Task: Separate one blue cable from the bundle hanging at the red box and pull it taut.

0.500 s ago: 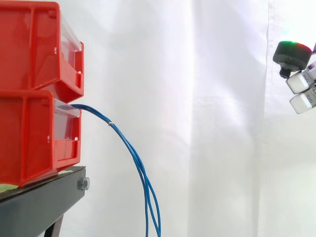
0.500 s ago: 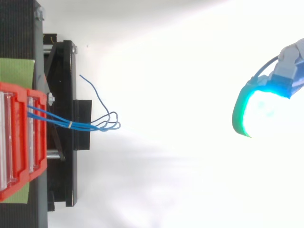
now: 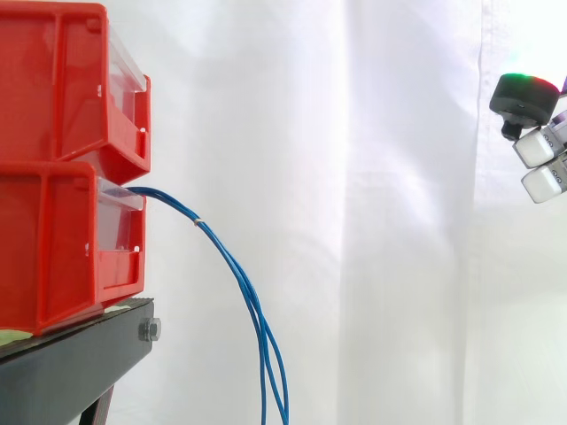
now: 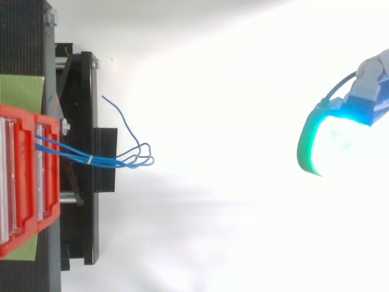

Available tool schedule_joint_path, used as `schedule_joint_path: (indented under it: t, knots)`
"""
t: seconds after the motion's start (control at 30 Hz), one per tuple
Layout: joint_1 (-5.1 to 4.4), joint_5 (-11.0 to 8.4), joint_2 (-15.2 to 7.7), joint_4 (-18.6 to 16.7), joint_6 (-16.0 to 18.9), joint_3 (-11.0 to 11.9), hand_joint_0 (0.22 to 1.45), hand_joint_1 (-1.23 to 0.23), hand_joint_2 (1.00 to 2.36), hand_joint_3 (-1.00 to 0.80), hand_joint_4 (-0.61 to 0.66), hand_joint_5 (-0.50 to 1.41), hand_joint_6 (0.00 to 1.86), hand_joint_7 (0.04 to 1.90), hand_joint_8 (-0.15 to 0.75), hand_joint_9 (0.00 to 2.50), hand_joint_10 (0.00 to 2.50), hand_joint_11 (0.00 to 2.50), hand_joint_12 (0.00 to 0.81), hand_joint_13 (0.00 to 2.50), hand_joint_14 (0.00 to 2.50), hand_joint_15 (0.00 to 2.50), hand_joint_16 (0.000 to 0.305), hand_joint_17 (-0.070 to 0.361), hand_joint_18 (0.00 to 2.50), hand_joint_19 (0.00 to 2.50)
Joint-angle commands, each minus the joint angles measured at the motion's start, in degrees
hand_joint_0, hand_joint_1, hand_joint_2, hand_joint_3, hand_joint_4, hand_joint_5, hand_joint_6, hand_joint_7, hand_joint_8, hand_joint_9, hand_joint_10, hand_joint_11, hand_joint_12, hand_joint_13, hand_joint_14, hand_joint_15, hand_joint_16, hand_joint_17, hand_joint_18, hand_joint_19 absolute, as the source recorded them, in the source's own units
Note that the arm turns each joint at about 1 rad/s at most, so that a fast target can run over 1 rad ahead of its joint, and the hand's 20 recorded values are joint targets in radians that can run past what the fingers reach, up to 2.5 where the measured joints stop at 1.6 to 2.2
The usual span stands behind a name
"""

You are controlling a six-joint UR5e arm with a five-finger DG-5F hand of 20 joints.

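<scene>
Well to the right, at the upper right edge of the side view, the hand (image 3: 539,146) hangs in the air; I cannot tell whether it is spread or closed. Far from it, at lower left, the blue cables (image 3: 239,283) leave the lower red bin (image 3: 53,257) in a bundle and droop slack to the bottom edge. Beneath the bin is a black stand (image 3: 71,363), and behind hangs the curtain (image 3: 372,221).
</scene>
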State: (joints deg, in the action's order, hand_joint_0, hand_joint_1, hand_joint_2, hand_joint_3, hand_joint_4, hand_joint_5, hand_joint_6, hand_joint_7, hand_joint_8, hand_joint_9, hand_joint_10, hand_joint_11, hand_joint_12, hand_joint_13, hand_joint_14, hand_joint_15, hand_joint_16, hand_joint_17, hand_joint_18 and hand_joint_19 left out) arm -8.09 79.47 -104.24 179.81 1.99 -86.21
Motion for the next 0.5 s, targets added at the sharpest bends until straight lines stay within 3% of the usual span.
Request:
schedule_joint_path:
  t: [0.0,0.33,0.47]
  knots:
    - [0.09,-0.02,0.0,-0.1,0.3,0.0,0.53,-0.51,1.00,-0.50,0.24,-0.24,0.50,0.87,0.279,0.45,0.01,0.36,0.362,0.41,0.01,0.27,0.052,0.117,0.40,0.51]
    - [-0.35,-0.02,0.0,-0.1,0.3,0.0,0.54,-0.51,1.00,-0.50,0.26,-0.23,0.50,0.88,0.287,0.49,0.01,0.37,0.363,0.45,0.01,0.29,0.051,0.114,0.44,0.51]
    - [-0.44,-0.02,-1.1,-1.7,0.6,0.0,0.54,-0.52,1.00,-0.50,0.26,-0.23,0.50,0.88,0.288,0.49,0.01,0.37,0.362,0.46,0.01,0.29,0.051,0.114,0.45,0.52]
